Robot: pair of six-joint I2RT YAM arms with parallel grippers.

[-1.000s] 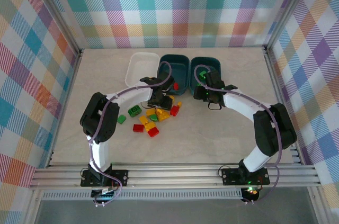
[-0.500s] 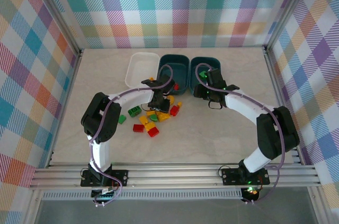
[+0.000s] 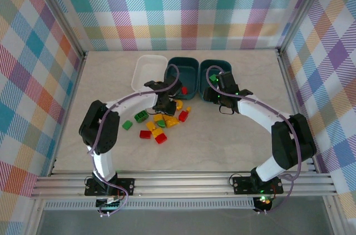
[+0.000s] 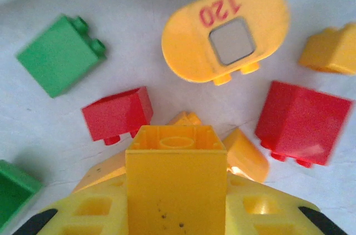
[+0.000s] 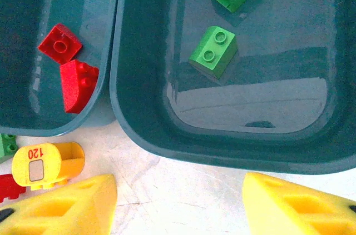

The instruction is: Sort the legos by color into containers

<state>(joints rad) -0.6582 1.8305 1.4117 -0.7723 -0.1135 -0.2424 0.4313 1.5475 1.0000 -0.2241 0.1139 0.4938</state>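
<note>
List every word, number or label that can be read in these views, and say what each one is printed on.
"120": red digits on the flat face of the rounded yellow brick, next to its grey square window. They read upside down in the left wrist view and upright in the right wrist view.
No other text can be read in any view.

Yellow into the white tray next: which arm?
Left, probably. Its end effector grips a yellow brick and is the nearer one to the white tray. The right end effector is open and empty at the teal tray holding green bricks.
</note>
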